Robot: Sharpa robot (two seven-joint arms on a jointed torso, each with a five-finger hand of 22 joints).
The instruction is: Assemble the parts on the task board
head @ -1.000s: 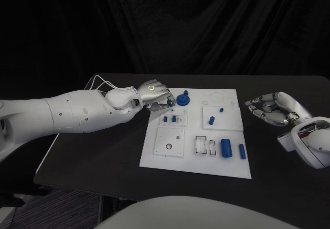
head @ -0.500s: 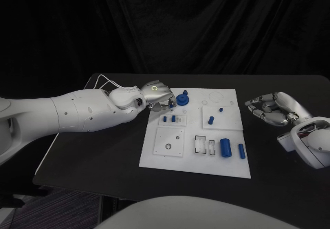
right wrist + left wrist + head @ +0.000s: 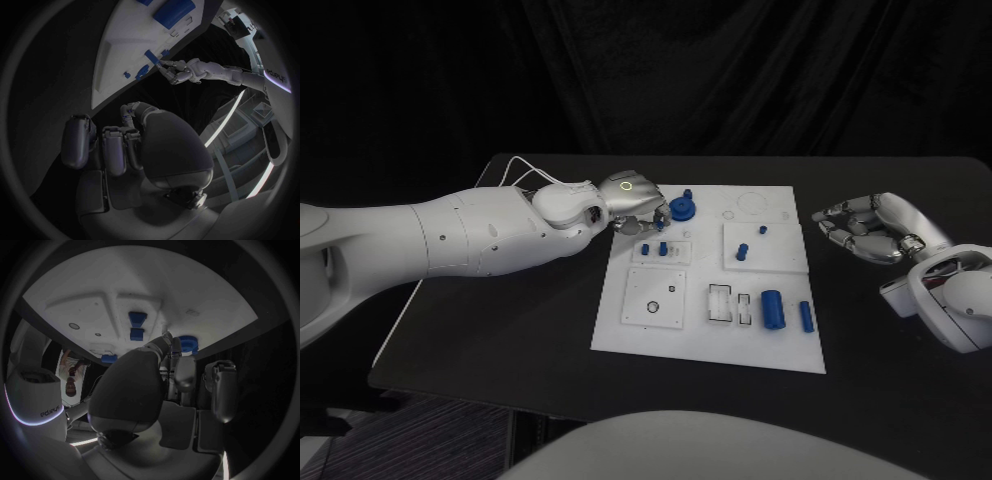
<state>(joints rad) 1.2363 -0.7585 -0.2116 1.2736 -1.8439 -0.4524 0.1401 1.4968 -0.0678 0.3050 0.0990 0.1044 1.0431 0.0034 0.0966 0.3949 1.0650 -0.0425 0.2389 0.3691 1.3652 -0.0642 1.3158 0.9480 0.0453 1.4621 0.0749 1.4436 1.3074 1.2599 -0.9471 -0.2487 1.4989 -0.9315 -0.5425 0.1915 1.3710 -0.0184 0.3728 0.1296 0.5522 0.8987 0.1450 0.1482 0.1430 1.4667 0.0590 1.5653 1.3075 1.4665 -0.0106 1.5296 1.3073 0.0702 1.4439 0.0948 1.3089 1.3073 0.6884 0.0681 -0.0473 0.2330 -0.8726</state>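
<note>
A: What is the left hand doing?

B: It sits at the far left corner of the task board, fingers curled down toward the plate. Its fingertips are right beside the round blue knob; I cannot tell whether they grip anything, since the palm hides them.

A: And the right hand?

B: Off the board's right edge, over the black table, fingers curled in with nothing held.

A: Which step is this?

B: I judge the left hand is working a small part at the far left of the board, near the two short blue pegs on the raised block.

A: Where are the other parts?

B: A blue peg stands on the middle block; a thick blue cylinder and a slimmer blue bar lie at the near right.

A: Next move?

B: Probably a careful, upright seating, fingers clear of the knob.
</note>
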